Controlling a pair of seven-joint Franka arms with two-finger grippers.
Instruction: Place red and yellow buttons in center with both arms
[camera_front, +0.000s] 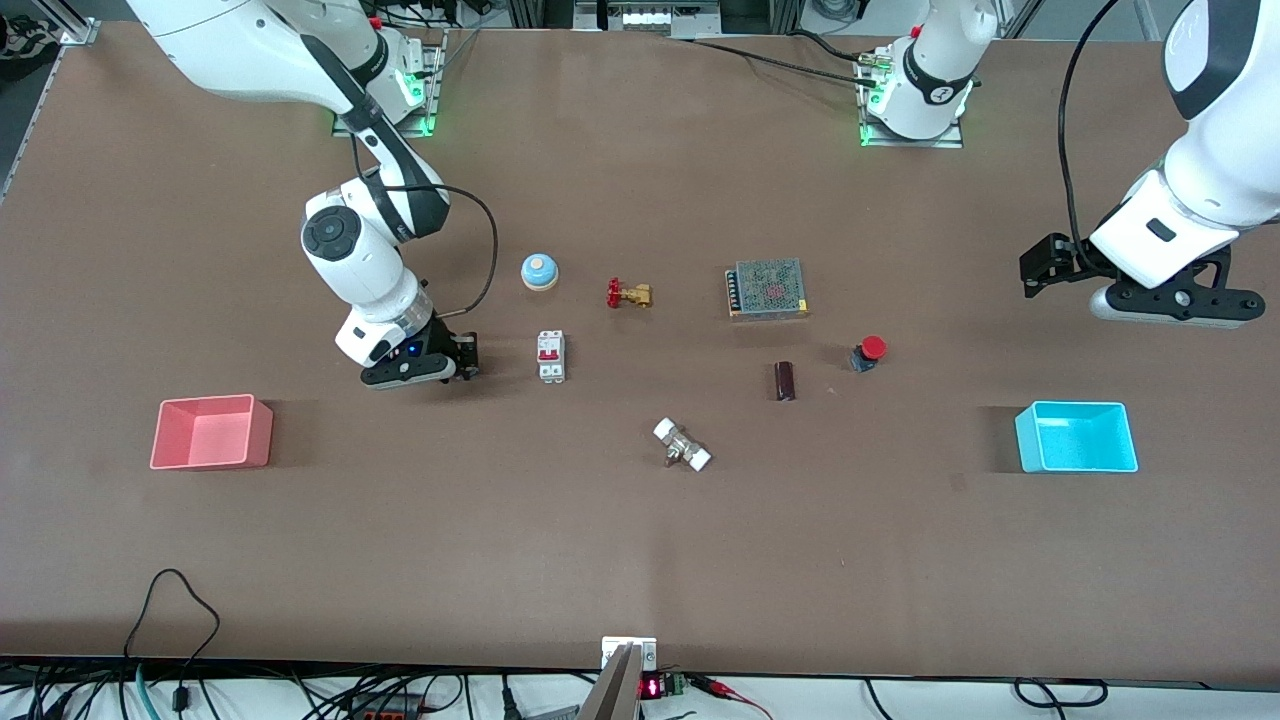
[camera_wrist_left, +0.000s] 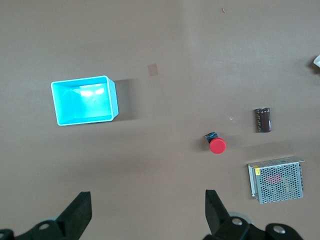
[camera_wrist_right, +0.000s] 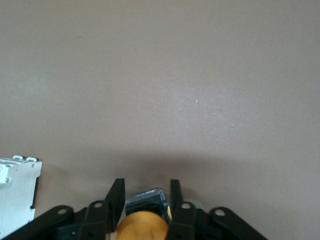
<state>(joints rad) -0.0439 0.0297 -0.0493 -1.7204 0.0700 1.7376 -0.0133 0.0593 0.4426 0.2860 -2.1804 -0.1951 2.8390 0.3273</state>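
The right gripper (camera_wrist_right: 145, 202) is down at the table beside the white breaker (camera_front: 551, 356), its fingers opening around the yellow button (camera_wrist_right: 142, 227). The left gripper (camera_wrist_left: 145, 215) hangs wide open and empty over the table near the cyan tray (camera_front: 1076, 437). The red button (camera_front: 869, 352) lies untouched beside the dark cylinder (camera_front: 785, 381), so neither button is placed in the center (camera_front: 640, 520) yet
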